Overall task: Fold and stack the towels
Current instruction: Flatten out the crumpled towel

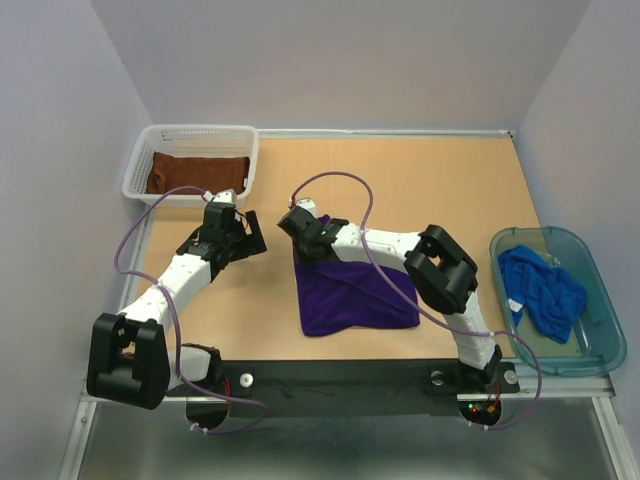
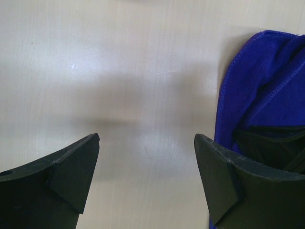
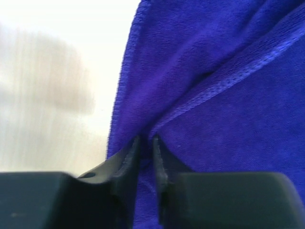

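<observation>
My right gripper point(image 3: 145, 143) pinches the dark purple towel point(image 1: 355, 295), lying mid-way across the table point(image 1: 430, 180), at its left edge, I judge to lift it for 1 fold. My left gripper point(image 2: 147, 138) hangs spread wide at the towel's 9 o'clock, probably waiting to help.

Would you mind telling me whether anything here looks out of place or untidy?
The blue towel lies crumpled in the clear bin at right, unfolded, unlike the brown towel lying flat in the white basket.
</observation>
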`<action>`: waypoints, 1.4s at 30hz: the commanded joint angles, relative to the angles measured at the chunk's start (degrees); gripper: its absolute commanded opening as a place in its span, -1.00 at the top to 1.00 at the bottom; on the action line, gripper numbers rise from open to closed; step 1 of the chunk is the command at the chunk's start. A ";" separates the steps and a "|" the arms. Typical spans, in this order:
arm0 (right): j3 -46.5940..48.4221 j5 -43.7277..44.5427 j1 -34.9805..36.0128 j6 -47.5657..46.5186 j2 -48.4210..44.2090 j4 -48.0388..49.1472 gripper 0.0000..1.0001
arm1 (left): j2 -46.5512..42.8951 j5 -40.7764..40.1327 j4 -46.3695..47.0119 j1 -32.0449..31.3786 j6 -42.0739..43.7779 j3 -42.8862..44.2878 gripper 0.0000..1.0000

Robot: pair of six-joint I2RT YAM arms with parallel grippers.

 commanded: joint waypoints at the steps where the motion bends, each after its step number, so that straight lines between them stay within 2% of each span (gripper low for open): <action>1: 2.00 4.06 0.54 -0.90 -0.84 -1.13 0.68 | -1.29 0.18 1.22 0.18 0.95 0.33 -0.84; 6: 1.83 5.64 0.45 -2.48 -2.33 -1.83 0.99 | -1.12 0.18 1.13 0.18 1.04 0.33 -0.84; 9: 2.09 8.36 0.36 -4.68 -4.09 -2.36 0.99 | -1.11 0.18 1.22 0.18 1.13 0.25 -0.84; 13: 1.92 13.72 -1.39 -12.76 -6.37 -2.36 0.99 | -0.94 0.18 1.13 0.18 1.22 0.16 -0.84; 18: 2.09 13.64 -9.82 -22.85 -7.96 -2.36 0.98 | -0.68 0.18 1.30 0.09 1.39 0.16 -0.84; 21: 3.14 12.59 -15.71 -27.00 -7.52 -2.36 0.83 | -0.50 2.11 1.57 0.10 1.57 0.07 -0.84; 24: 5.69 13.37 -22.03 -28.50 -5.77 -2.36 0.56 | -0.50 4.13 2.44 0.09 1.57 -0.28 -0.84; 27: 9.38 16.01 -26.52 -28.50 -3.92 -2.36 0.07 | -0.50 5.54 3.23 0.09 2.18 -0.46 -0.84; 28: 10.78 16.71 -27.92 -28.68 -3.74 -2.36 -0.16 | -0.33 6.24 3.50 0.09 2.53 -0.46 -0.84; 31: 12.11 15.49 -29.25 -29.12 -3.65 -2.28 -0.23 | 0.20 7.74 3.68 0.09 2.45 -0.11 -0.84; 35: 10.54 5.66 -30.40 -29.65 -4.35 -2.36 -0.24 | 2.83 10.81 4.82 0.09 2.01 2.70 -0.82; 42: 1.93 -9.81 -32.85 -28.16 -5.67 -2.19 -0.06 | 13.02 13.19 4.47 -1.75 3.41 12.36 -0.72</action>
